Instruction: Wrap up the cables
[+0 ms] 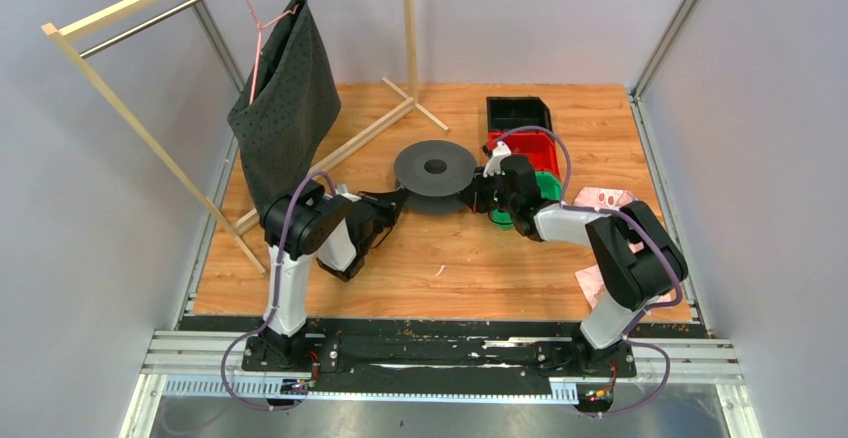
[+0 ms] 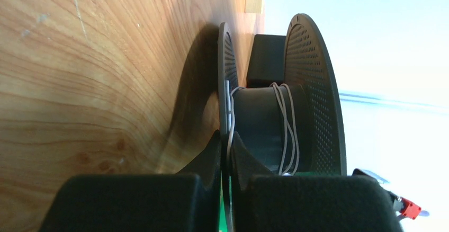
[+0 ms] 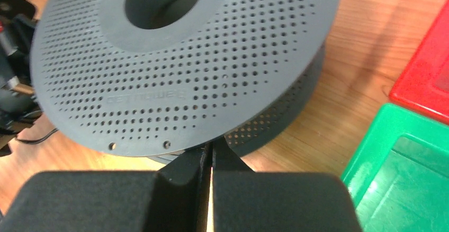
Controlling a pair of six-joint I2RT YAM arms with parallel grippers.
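A dark grey perforated spool (image 1: 434, 168) lies flat mid-table. My left gripper (image 1: 398, 196) reaches it from the left. In the left wrist view this gripper (image 2: 229, 139) is shut on the edge of the spool's lower flange (image 2: 226, 68), with a thin white cable (image 2: 229, 113) running in between the fingers beside it. A few turns of the cable (image 2: 286, 126) lie around the hub. My right gripper (image 1: 470, 193) is at the spool's right edge. In the right wrist view it (image 3: 212, 150) is shut, tips just under the top flange (image 3: 180, 57); I see no cable in it.
Black (image 1: 518, 113), red (image 1: 525, 148) and green (image 1: 545, 186) bins stand right of the spool, close to the right arm. Pink packets (image 1: 605, 200) lie at the right. A wooden rack (image 1: 370, 133) with a dark garment (image 1: 285, 108) stands at the back left.
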